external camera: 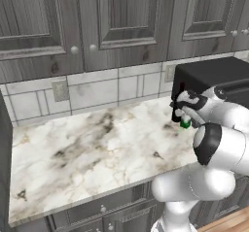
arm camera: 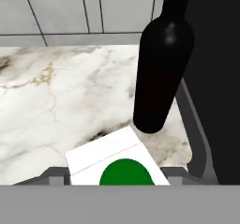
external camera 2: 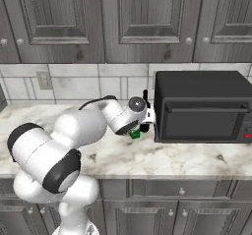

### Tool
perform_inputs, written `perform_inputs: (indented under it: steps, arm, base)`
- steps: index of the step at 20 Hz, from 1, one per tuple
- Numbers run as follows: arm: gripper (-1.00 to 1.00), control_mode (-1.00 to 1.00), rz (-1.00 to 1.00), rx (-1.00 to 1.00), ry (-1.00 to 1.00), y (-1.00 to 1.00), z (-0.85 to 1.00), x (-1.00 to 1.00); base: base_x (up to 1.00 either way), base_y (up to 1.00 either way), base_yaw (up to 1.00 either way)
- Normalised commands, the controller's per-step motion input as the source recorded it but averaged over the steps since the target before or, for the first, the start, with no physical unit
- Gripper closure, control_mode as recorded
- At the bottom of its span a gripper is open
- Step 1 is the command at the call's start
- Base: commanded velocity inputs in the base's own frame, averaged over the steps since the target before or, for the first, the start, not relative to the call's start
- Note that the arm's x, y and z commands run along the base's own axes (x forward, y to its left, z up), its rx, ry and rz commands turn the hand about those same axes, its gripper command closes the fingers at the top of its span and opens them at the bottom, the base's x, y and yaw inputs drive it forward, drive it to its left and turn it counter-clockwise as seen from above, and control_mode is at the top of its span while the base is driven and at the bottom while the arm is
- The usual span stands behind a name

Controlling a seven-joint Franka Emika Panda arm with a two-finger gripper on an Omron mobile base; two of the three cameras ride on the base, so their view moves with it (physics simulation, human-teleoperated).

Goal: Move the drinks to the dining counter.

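Our hand (external camera 2: 142,124) is closed around the green-and-white carton (arm camera: 117,164) on the marble counter (external camera: 87,148), just beside the black wine bottle (arm camera: 161,63). We should lift straight up, clearing it.

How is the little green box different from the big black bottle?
The carton is white with a green spot; the wine bottle is black with a dark red top. The carton is short and boxy; the wine bottle is tall and round. Both stand on the marble counter beside the black oven.

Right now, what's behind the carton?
A black wine bottle stands upright just behind the carton, beside the microwave, with tiled wall beyond. The gripper covers the carton's lower part.
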Motion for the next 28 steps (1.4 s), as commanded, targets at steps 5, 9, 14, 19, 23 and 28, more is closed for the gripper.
perform_inputs:
  steps: [5,9,14,19,23,28]
  arm:
    - [1.00,-1.00,0.18,0.00,-0.06,0.13,0.86,-0.64]
    - [1.00,-1.00,0.23,0.00,0.00,0.26,0.71,-0.81]
    - [1.00,-1.00,0.26,-0.02,-0.03,0.22,0.52,-0.94]
    - [1.00,-1.00,0.22,-0.07,-0.12,0.31,0.24,-0.89]
    - [1.00,-1.00,0.10,-0.06,-0.19,0.27,0.06,-0.66]
    - [1.00,-1.00,0.01,-0.04,-0.08,0.21,0.00,-0.34]
  base:
    - [0.00,0.00,0.00]
    - [0.00,0.00,0.00]
    - [0.00,0.00,0.00]
    - [0.00,0.00,0.00]
    - [0.00,0.00,0.00]
    - [0.00,0.00,0.00]
